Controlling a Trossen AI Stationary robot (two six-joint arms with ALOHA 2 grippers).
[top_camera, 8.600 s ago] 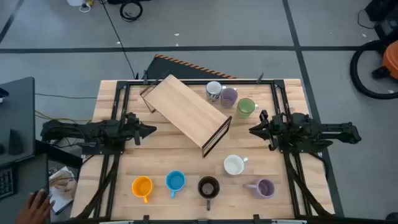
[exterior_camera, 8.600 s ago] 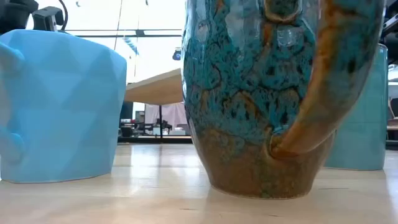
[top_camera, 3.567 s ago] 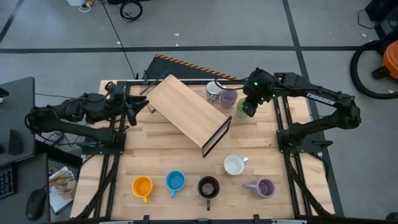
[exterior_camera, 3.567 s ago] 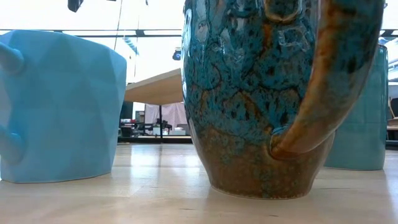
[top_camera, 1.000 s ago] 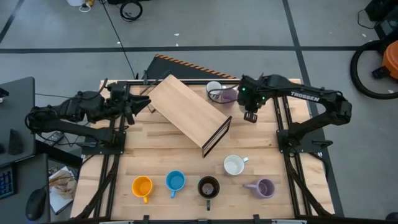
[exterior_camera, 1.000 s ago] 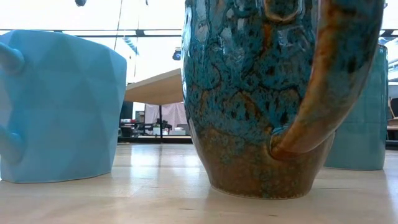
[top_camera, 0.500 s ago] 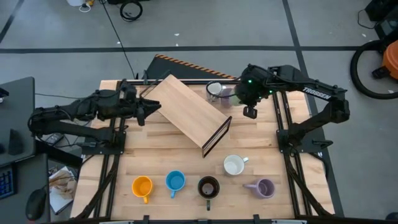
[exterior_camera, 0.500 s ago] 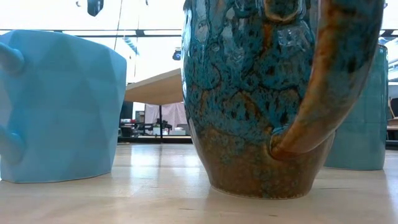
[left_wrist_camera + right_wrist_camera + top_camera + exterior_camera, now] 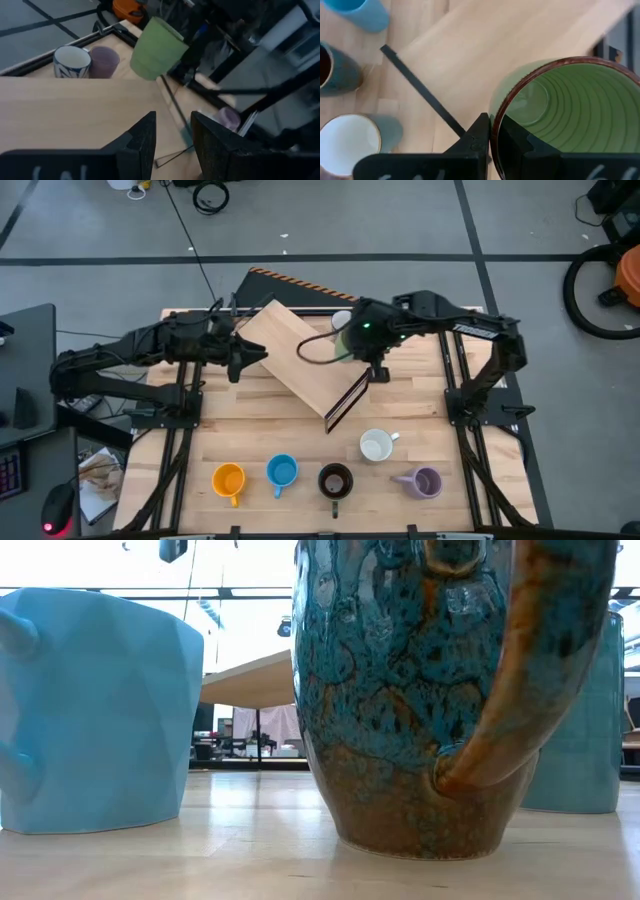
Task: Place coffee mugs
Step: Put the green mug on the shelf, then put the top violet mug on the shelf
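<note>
From above, the right gripper [image 9: 368,352] has carried the green mug [image 9: 352,337] away from the far-right cluster and now holds it over the wooden shelf [image 9: 300,355], jaws pinched on its rim; the left gripper [image 9: 252,355] has moved in to the shelf's left end. The left wrist view shows the mug hanging above the board, left jaws half open and empty. The right wrist view confirms the rim grip, so placement looks close.

Green mug [image 9: 157,49]; lavender mug [image 9: 104,61]; white mug, blue pattern [image 9: 72,61].
</note>
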